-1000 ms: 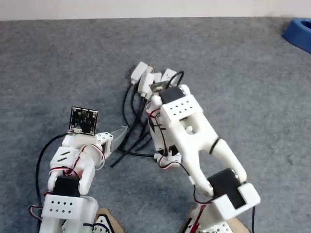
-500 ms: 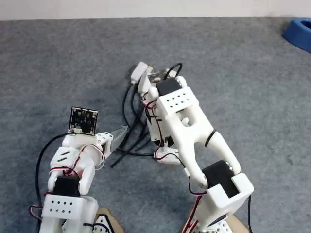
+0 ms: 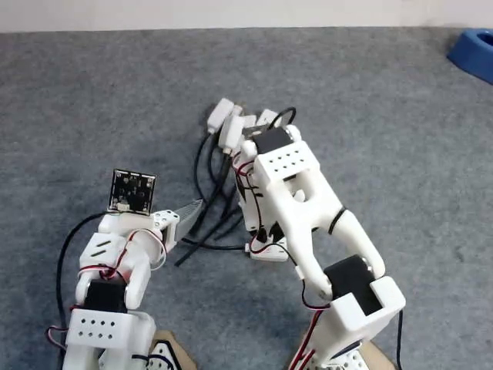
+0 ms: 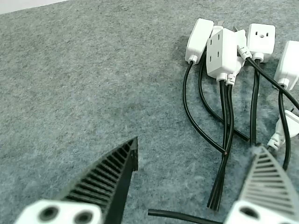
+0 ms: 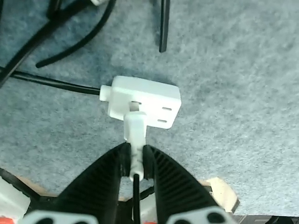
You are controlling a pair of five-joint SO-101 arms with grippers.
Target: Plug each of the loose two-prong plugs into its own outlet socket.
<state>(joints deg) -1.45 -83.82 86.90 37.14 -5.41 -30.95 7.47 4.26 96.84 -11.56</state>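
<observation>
Directly ahead of the right gripper lies a white outlet block on the grey felt. The jaws are pinched narrow on a white two-prong plug. Its long axis points straight from the claw into the block's slotted face, nose touching it. Whether the prongs are fully seated cannot be told. The left gripper gapes wide and empty, well apart from a cluster of white outlets.

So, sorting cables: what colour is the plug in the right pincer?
White plug, best in right wrist view.
</observation>
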